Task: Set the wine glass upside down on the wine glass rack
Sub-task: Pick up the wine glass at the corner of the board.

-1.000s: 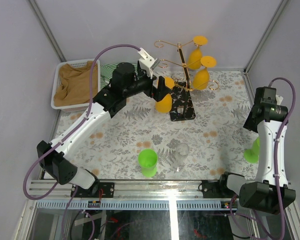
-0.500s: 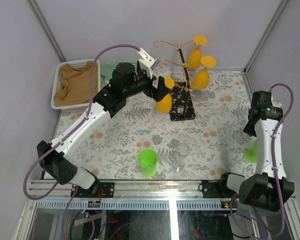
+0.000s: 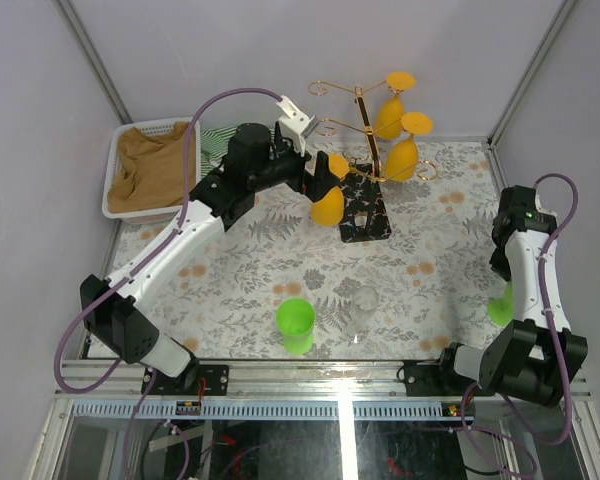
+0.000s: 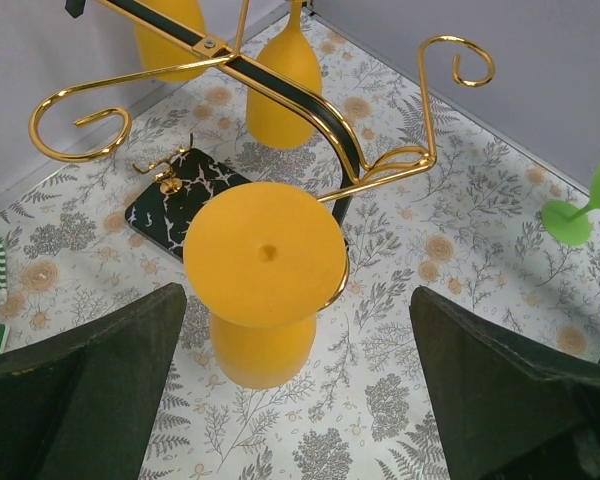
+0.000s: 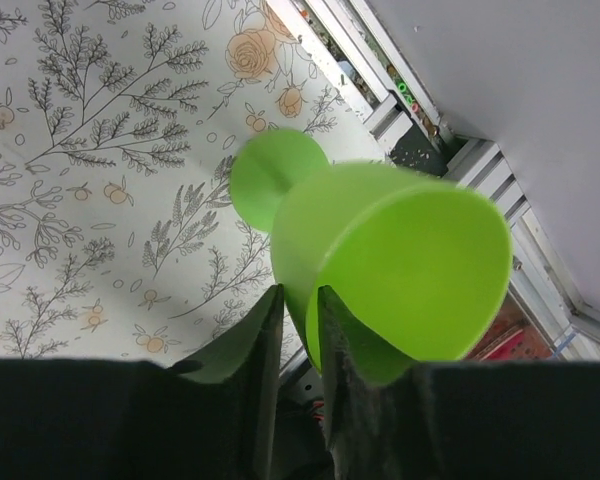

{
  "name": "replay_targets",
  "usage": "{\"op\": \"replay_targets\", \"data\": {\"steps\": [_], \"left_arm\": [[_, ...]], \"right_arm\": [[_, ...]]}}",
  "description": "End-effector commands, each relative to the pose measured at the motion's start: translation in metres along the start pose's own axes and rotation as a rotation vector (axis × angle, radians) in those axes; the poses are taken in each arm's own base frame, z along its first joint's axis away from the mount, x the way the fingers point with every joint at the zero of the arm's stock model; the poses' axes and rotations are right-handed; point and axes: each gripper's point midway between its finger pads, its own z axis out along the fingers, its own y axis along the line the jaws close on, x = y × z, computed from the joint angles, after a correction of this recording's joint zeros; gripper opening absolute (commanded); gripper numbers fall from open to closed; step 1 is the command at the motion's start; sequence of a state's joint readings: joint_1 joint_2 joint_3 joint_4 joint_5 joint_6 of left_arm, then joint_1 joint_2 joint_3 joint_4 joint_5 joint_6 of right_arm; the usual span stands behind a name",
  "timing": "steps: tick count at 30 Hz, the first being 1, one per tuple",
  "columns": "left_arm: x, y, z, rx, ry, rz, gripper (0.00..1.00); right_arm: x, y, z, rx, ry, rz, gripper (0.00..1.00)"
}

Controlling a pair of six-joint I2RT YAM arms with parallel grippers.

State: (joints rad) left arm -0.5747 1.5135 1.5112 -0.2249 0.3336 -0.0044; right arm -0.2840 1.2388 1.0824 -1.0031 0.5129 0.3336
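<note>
The gold wire wine glass rack stands on its black base at the back. An orange wine glass hangs upside down on a low hook, its foot resting in the gold ring. My left gripper is open, its fingers wide apart on either side of that glass and not touching it. My right gripper is shut on the rim of a green wine glass at the right near edge, one finger inside the bowl and one outside.
Two more orange glasses hang upside down on the rack. A green glass and a clear glass stand near the front. A white basket holding brown cloth sits at the back left, next to a striped cloth.
My right arm has swung and turned at the wrist while the green glass stays about where it was. My left arm has barely moved.
</note>
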Motion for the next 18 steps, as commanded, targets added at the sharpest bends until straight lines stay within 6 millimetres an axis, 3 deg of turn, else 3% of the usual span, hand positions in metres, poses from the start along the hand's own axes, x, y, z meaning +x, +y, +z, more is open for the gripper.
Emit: {"op": "replay_targets", "data": {"steps": [1,4,10,13,18], "left_arm": [[-0.022,0.002,0.001,0.004,-0.052,0.009,0.94],[-0.025,0.003,0.002,0.005,-0.055,0.008,0.93],[-0.042,0.000,-0.001,0.022,-0.088,0.014,0.93],[-0.058,0.002,-0.006,0.010,-0.127,0.016,0.95],[-0.087,0.010,-0.015,-0.014,-0.230,-0.027,1.00]], "right_arm": [[-0.011,-0.004,0.003,0.022,-0.035,0.006,0.17],[-0.015,-0.011,-0.001,0.051,-0.046,-0.011,0.00],[-0.041,-0.024,-0.027,0.060,-0.119,-0.001,0.00],[-0.067,-0.030,-0.047,0.047,-0.190,0.031,0.00],[-0.139,-0.039,-0.098,0.004,-0.381,0.112,0.00]]}}
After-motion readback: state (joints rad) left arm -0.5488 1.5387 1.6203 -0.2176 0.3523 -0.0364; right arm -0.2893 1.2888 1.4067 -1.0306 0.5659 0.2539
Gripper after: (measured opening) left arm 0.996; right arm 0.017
